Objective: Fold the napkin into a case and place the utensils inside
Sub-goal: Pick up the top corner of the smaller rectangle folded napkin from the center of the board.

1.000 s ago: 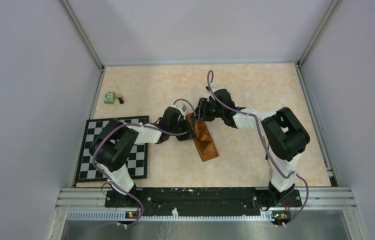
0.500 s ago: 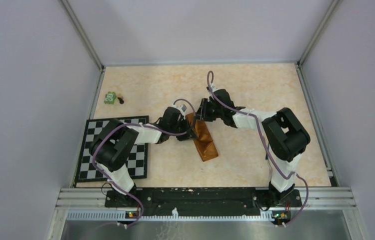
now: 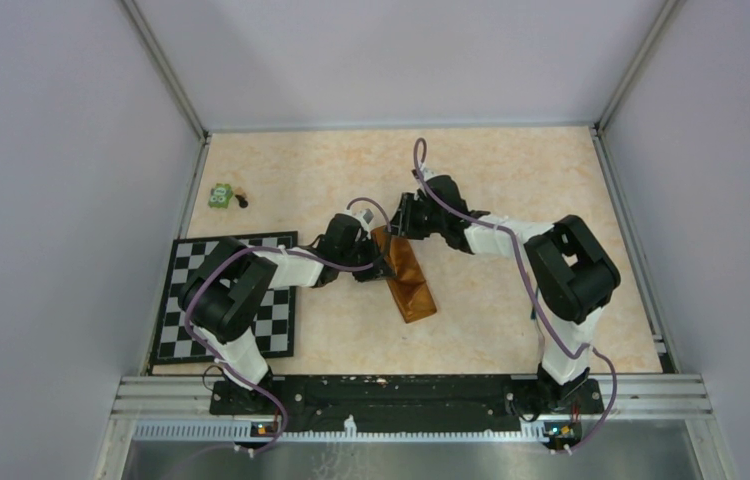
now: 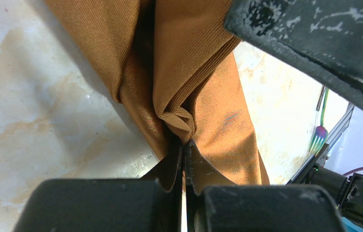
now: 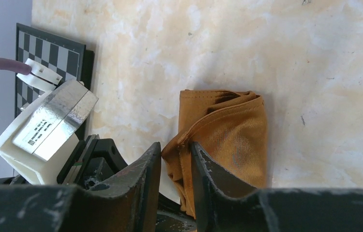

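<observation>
The left gripper [image 4: 183,145] is clamped on a fold of the folded napkin [image 3: 411,285]; the right gripper [image 5: 175,148] straddles its far end, its grip cannot be told

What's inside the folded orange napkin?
Only orange folds show where the napkin gapes open; nothing shiny pokes out. Deeper inside is covered by cloth, so I cannot tell. One fork shows apart from it.

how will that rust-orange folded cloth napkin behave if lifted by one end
Probably floppy: the rust-orange cloth napkin bunches into soft folds where the left gripper pinches it. Likely light, being thin; loose layers may slide open.
</observation>
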Motion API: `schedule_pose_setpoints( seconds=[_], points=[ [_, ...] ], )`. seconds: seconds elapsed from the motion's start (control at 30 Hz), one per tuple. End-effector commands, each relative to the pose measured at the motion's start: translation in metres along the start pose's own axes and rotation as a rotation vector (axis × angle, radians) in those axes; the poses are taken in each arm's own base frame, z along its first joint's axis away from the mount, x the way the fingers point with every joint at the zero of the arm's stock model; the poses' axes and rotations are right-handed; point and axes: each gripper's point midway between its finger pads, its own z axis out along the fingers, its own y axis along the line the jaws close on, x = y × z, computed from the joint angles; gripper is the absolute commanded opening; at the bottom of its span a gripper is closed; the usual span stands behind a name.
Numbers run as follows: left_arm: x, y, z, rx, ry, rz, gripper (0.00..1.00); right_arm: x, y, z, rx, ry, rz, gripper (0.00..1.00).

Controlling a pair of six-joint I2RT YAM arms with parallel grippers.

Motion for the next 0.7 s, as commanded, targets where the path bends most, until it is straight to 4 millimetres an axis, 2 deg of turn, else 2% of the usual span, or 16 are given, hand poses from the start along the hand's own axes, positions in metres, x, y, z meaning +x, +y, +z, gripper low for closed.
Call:
schedule_pose_setpoints(
  seconds=[0.0,0.17,0.67],
  points=[
    [-0.003,-0.003,-0.005,0.001,-0.022,0.025,0.0,-0.022,0.021,0.003,-0.04,-0.057,-0.031,0.28],
    [-0.004,-0.003,-0.004,0.003,-0.021,0.028,0.0,-0.019,0.025,0.006,-0.045,-0.045,-0.042,0.38],
    [-0.003,-0.002,-0.004,0.001,-0.02,0.028,0.0,-0.007,0.021,0.012,-0.005,-0.028,-0.063,0.41]
  ],
)
